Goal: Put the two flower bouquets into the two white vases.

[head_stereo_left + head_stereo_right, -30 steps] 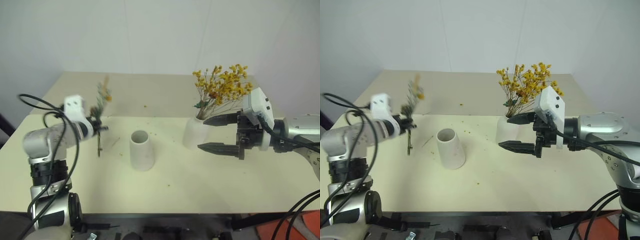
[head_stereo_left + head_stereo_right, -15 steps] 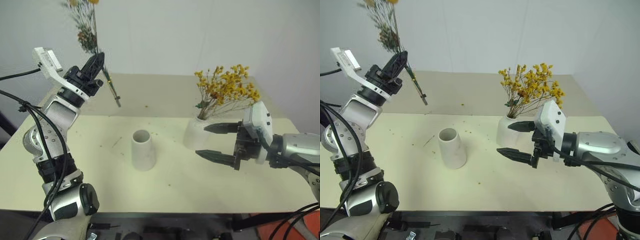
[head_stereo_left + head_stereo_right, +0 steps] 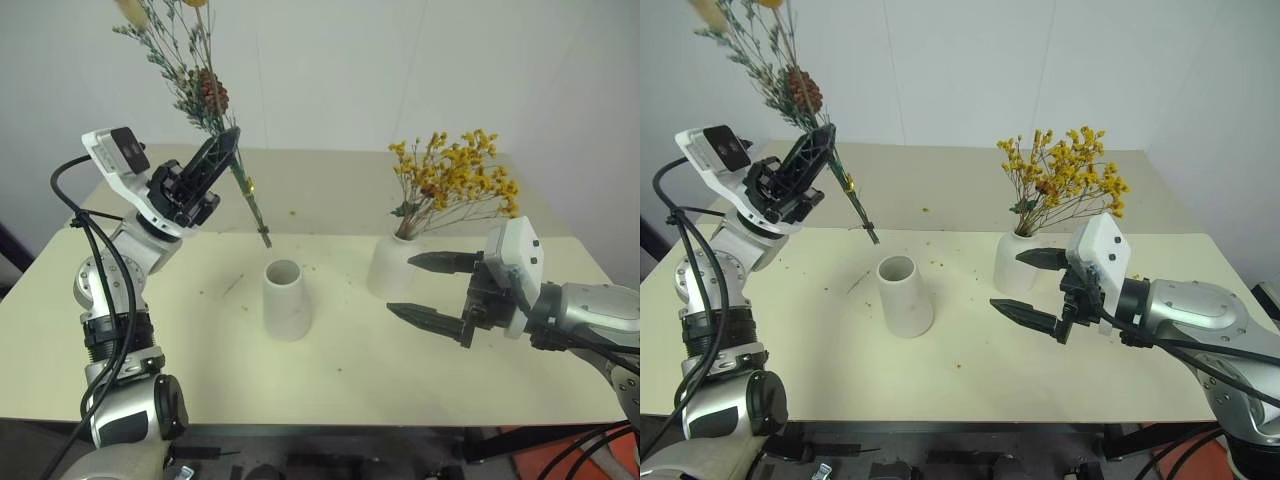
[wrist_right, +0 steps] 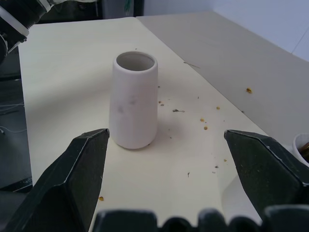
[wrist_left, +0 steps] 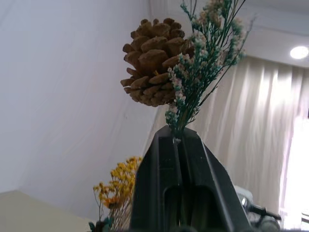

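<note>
Left gripper (image 3: 222,148) clamped on sparse greenish pinecone bouquet (image 3: 195,75), stem tip hanging at 11 o'clock above empty tapered white ceramic vase (image 3: 284,299). Right gripper (image 3: 432,290) spread wide, empty. Risk: slanted stem missing mouth, tipping vase.

Left tool (image 5: 180,145) clamped on sparse bouquet (image 5: 193,82), pinecone (image 5: 153,61) above, yellow bouquet (image 5: 118,186) beyond

You've got a pale cream table (image 3: 330,370) with two white vases standing on it. The tapered vase (image 3: 285,299) stands upright mid-table, mouth empty. The rounded vase (image 3: 392,266) stands toward the right edge, holding the yellow bouquet (image 3: 455,182). Tiny flower crumbs (image 4: 208,126) dot the tabletop between them.
</note>
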